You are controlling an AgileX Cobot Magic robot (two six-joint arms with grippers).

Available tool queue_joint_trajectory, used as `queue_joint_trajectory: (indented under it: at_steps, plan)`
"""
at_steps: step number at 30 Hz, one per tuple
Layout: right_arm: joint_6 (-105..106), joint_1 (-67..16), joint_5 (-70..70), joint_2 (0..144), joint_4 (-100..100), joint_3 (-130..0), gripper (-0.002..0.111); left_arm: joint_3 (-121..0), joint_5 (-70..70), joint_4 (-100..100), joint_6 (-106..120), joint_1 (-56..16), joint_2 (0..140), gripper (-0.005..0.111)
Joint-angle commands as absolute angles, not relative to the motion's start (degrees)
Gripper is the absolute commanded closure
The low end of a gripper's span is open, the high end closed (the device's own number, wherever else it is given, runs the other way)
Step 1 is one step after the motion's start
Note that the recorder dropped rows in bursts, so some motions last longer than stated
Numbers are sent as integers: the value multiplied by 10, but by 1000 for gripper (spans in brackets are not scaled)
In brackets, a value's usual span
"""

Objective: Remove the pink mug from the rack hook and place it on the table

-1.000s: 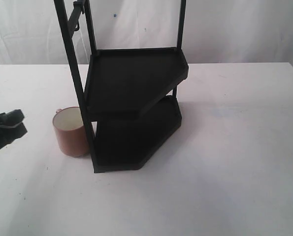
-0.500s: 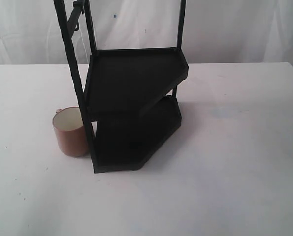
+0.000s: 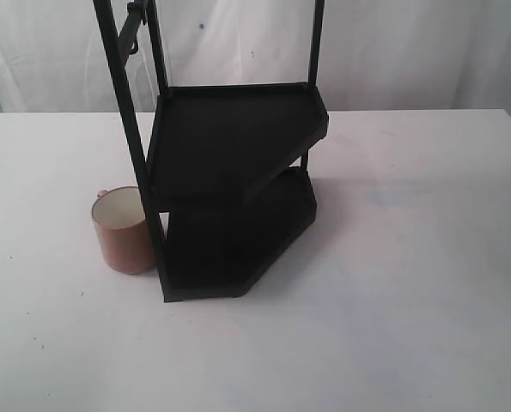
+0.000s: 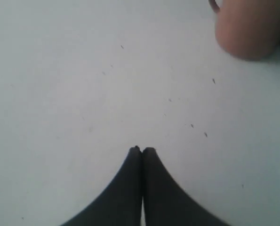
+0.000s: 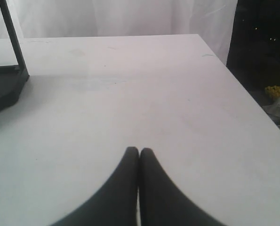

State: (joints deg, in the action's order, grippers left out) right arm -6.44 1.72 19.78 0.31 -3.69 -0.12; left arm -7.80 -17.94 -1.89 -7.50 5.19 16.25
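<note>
The pink mug stands upright on the white table, close beside the front post of the black rack; its cream inside shows. The rack hook juts out bare near the top of the rack. Neither gripper appears in the exterior view. In the left wrist view my left gripper is shut and empty over bare table, with the pink mug blurred and well apart from it. My right gripper is shut and empty above the table, far from the rack's shelf.
The tall black rack has two shelves and upright posts in the middle of the table. The table's edge runs near the right gripper, with dark space and clutter beyond. A white curtain hangs behind.
The left gripper, seen at the left edge of the exterior view a second ago, has drawn back out of that view. The mug and the rack have not moved.
</note>
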Motion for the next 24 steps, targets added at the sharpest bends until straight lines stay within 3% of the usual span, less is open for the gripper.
queue_joint_trajectory:
  at_steps: [1, 10, 24]
  plan:
    - [-62, 20, 196, 0, -40, 0, 108, -60, -179, -5, -48, 123, 16, 107]
    - [-62, 20, 197, 0, -40, 0, 108, 0, -204, 0, 19, 100, 0, 107]
    - [-62, 20, 197, 0, -40, 0, 108, 0, -198, 6, 37, 94, 0, 107]
